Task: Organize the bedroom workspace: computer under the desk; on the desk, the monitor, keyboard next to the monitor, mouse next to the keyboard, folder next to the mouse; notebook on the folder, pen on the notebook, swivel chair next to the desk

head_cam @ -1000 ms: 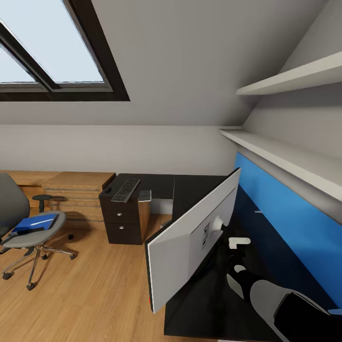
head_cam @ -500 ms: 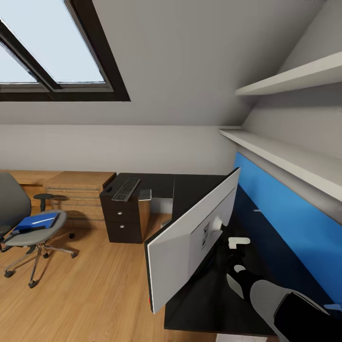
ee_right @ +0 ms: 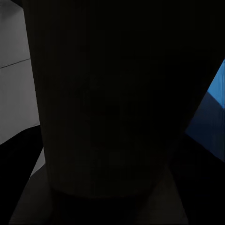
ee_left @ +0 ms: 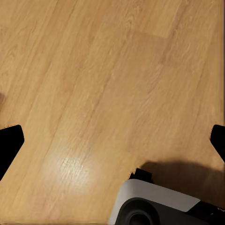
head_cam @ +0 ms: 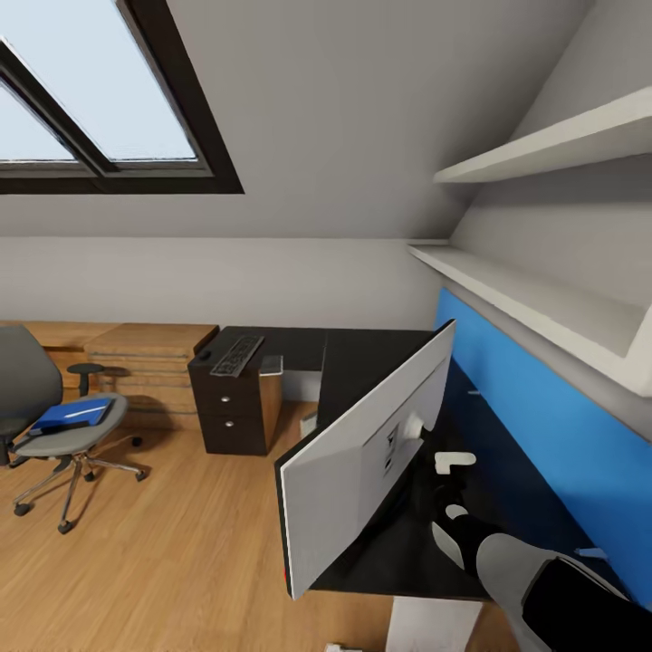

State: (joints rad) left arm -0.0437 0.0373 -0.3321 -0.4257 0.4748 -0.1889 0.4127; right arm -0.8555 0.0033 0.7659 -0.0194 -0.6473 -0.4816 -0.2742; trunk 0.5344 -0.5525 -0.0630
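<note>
The monitor (head_cam: 362, 462) hangs tilted over the near end of the black desk (head_cam: 362, 362), its light grey back towards me. My right gripper (head_cam: 442, 493) is behind it at the stand and looks shut on it; the right wrist view is almost wholly dark. The keyboard (head_cam: 237, 353) lies on the desk's far end above the drawers, with a small dark mouse (head_cam: 206, 356) beside it. At the far left stands the swivel chair (head_cam: 45, 435) with the blue folder (head_cam: 72, 414) on its seat. My left gripper (ee_left: 112, 140) is open over the wooden floor.
Light wooden low cabinets (head_cam: 149, 349) line the back wall left of the desk. Two white shelves (head_cam: 525, 299) and a blue wall panel (head_cam: 543, 426) run along the right. A white desk leg (head_cam: 435, 625) shows at the near edge. Bare wooden floor (head_cam: 181, 543) lies between chair and desk.
The camera has drawn back and turned a little: desk, chair and cabinets sit further off, and the desk's near edge shows. The monitor and right arm keep their place in the view.
</note>
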